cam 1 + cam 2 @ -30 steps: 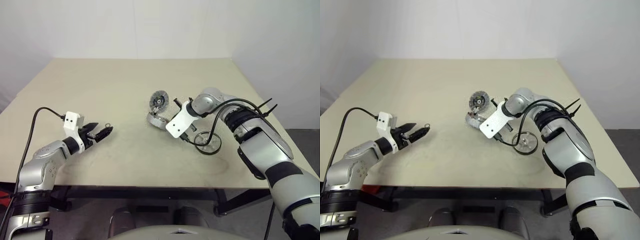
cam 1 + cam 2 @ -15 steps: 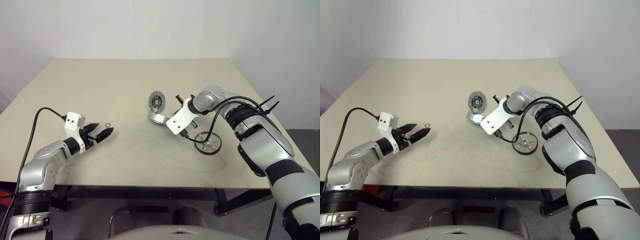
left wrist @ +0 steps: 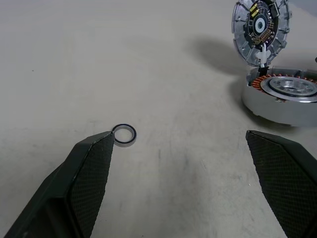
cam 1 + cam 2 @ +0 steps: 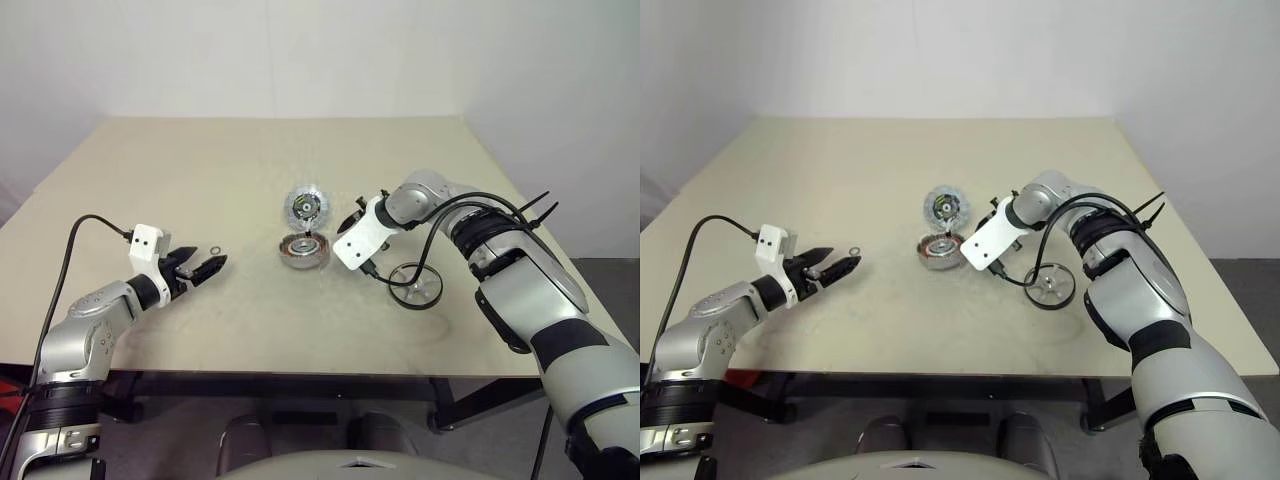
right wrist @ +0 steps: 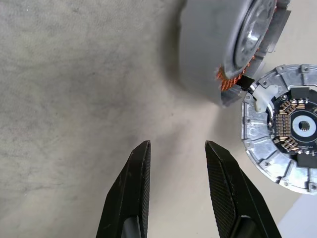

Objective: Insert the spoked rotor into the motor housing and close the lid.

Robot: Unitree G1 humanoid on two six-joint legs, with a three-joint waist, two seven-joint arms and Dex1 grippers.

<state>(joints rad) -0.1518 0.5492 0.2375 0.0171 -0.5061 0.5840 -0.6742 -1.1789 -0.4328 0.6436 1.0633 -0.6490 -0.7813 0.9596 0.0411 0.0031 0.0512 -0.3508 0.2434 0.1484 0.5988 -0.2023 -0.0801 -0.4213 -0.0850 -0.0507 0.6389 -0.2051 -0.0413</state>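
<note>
A plain beige worktop (image 4: pixel 200 160) stands against white walls. Near its middle sits the motor housing (image 4: pixel 303 250), its lid (image 4: pixel 303 207) standing upright behind it. The spoked rotor (image 4: pixel 416 285) lies to the right. Right hand (image 5: pixel 177 163) is parted, empty; left hand (image 3: pixel 183 168) gapes wide beside a tiny ring (image 3: pixel 124 135).
</note>
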